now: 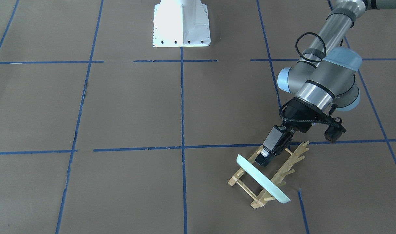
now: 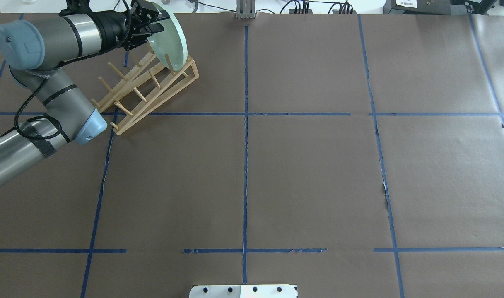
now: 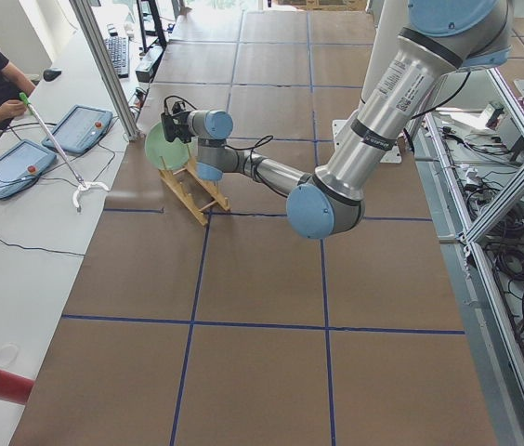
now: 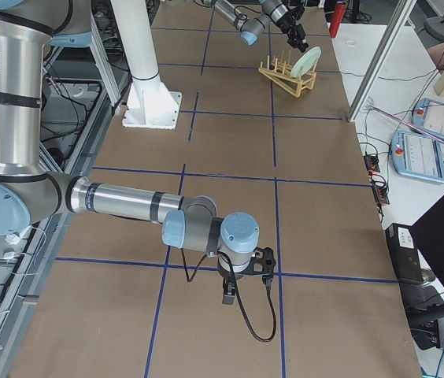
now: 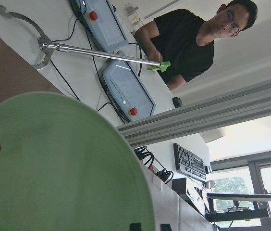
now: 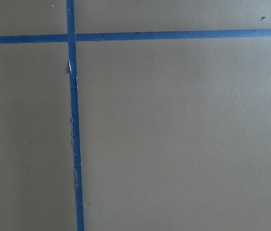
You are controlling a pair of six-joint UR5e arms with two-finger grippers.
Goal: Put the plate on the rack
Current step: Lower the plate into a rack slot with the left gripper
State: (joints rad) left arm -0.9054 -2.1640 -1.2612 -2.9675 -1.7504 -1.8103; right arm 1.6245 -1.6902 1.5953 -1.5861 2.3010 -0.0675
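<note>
The pale mint-green plate [image 1: 263, 182] stands on edge between the pegs at the operators' end of the light wooden rack [image 1: 289, 169]. Both also show in the overhead view, the plate [image 2: 171, 37] above the rack [image 2: 152, 97]. My left gripper [image 1: 259, 162] reaches over the rack to the plate's top rim. In the left wrist view the plate [image 5: 54, 168] fills the lower left and its rim runs between the two close fingertips, and the gripper is opening around it. My right gripper [image 4: 246, 287] hangs low over bare table near the robot's right end; I cannot tell whether it is open or shut.
The white robot base [image 1: 181, 26] stands at the table's robot side. The rack sits near the table's far edge [image 2: 218, 13]. Beyond it an operator [image 5: 188, 38] sits at control pendants [image 5: 126, 91] with a reaching tool [image 5: 97, 53]. Blue tape lines grid the brown paper.
</note>
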